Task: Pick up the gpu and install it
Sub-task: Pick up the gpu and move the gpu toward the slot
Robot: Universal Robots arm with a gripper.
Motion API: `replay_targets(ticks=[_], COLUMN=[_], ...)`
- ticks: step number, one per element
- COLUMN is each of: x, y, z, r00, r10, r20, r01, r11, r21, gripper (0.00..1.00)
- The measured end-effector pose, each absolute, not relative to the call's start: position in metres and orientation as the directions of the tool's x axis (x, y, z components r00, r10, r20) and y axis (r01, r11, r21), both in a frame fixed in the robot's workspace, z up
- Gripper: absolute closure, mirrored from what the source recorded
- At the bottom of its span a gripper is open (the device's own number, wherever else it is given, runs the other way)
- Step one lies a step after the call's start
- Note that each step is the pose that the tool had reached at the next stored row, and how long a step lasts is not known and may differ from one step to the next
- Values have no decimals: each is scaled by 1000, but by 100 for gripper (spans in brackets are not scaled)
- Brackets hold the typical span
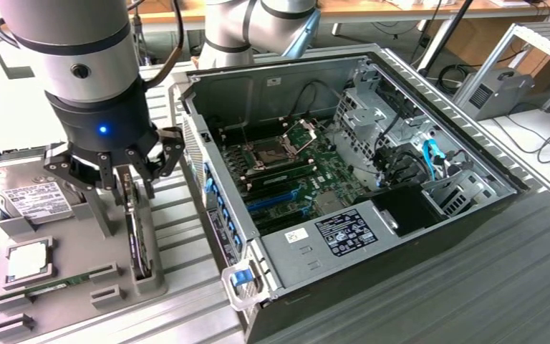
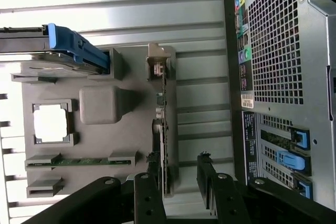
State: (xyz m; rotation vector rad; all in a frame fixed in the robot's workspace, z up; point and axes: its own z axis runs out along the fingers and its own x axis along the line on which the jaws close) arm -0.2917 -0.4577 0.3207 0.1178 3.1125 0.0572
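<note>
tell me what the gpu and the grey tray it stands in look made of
gpu: thin green board seen edge-on, likely fibreglass circuit laminate, though only the edge shows. grey tray: matte, even grey, with blocky raised shapes, so probably plastic, perhaps 3d printed.

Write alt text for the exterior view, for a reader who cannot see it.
A robot arm's open gripper hangs directly over the gpu, which stands on edge in a grey holder tray. On the exterior view's right, beside the tray, an open computer case lies with its motherboard exposed.
</note>
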Motion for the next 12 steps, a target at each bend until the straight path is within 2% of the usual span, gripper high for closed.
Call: replay_targets(ticks=[12], x=[-294], y=[-458], z=[317], r00=[-997], r10=[76], r20=[-25], r01=[75], r11=[996], r21=[38], gripper=[58])
